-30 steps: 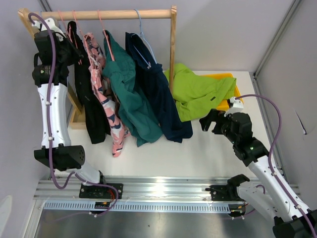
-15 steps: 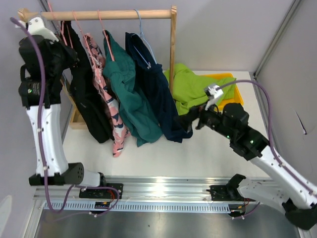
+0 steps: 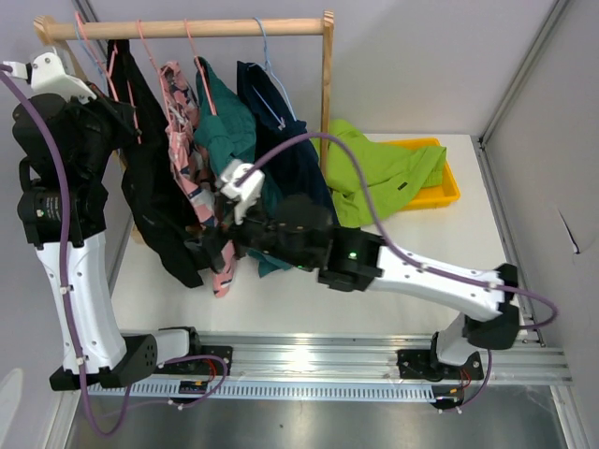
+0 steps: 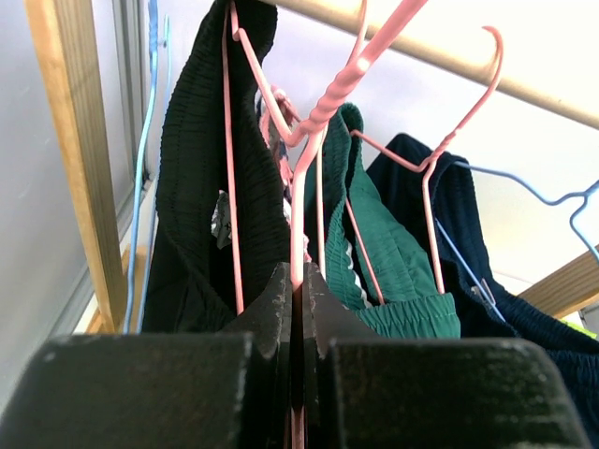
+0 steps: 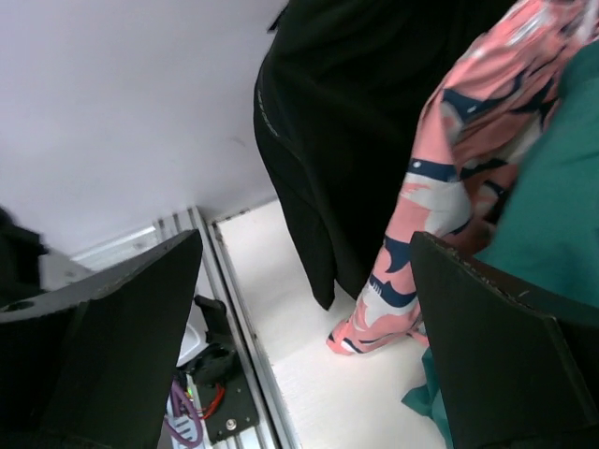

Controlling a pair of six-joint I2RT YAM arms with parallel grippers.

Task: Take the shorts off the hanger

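Up in the upper left of the top view, the left claw (image 3: 120,110) sits beside the wooden rail (image 3: 187,28). Its wrist view shows the left claw (image 4: 298,281) pressed together on the thin stem of a pink hanger (image 4: 309,159), whose hook reaches toward the rail at the top of the frame. The black shorts (image 4: 201,168) are draped over the left-hand wire of what looks like that same hanger, filling the left centre of the wrist view. From above, the black shorts (image 3: 159,206) hang leftmost of the garments on the rail, their hem hanging above the table (image 3: 468,243).

To their right along the rail come pink patterned shorts (image 3: 182,140), teal shorts (image 3: 225,131) and navy shorts (image 3: 281,131), the last on a blue hanger (image 3: 267,65). A green garment (image 3: 374,173) spills from a yellow tray (image 3: 440,192) right of centre.

The right arm stretches across the middle of the top view, with the right claw (image 3: 211,248) at the lower ends of the black and pink garments. In its wrist view the right claw (image 5: 307,243) is spread wide and grips nothing. The black shorts (image 5: 374,122) hang between its fingers at the top of the frame, the pink patterned shorts (image 5: 449,187) beside them.
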